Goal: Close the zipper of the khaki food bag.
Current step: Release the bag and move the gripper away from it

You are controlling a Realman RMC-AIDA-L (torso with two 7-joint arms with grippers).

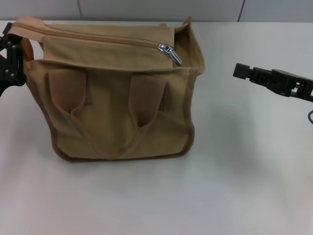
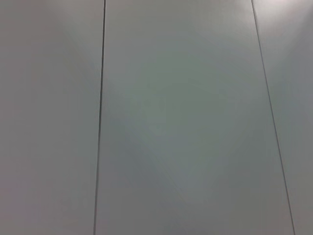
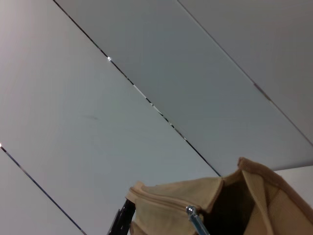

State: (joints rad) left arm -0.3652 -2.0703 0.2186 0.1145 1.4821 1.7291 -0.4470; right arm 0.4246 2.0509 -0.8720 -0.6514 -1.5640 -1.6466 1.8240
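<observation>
The khaki food bag (image 1: 117,107) stands on the white table, left of centre in the head view, with its two handles hanging down the front. The zipper (image 1: 105,39) runs along the top panel. Its silver pull tab (image 1: 171,54) lies near the bag's right end, and a short gap stays open past it. My left gripper (image 1: 13,56) is at the bag's left end and grips the edge there. My right gripper (image 1: 242,71) hovers to the right of the bag, apart from it. The right wrist view shows the bag's top (image 3: 195,200) and the pull tab (image 3: 194,219).
The white table (image 1: 234,186) spreads in front of and to the right of the bag. A grey panelled wall (image 1: 161,9) runs behind it. The left wrist view shows only that wall (image 2: 171,122).
</observation>
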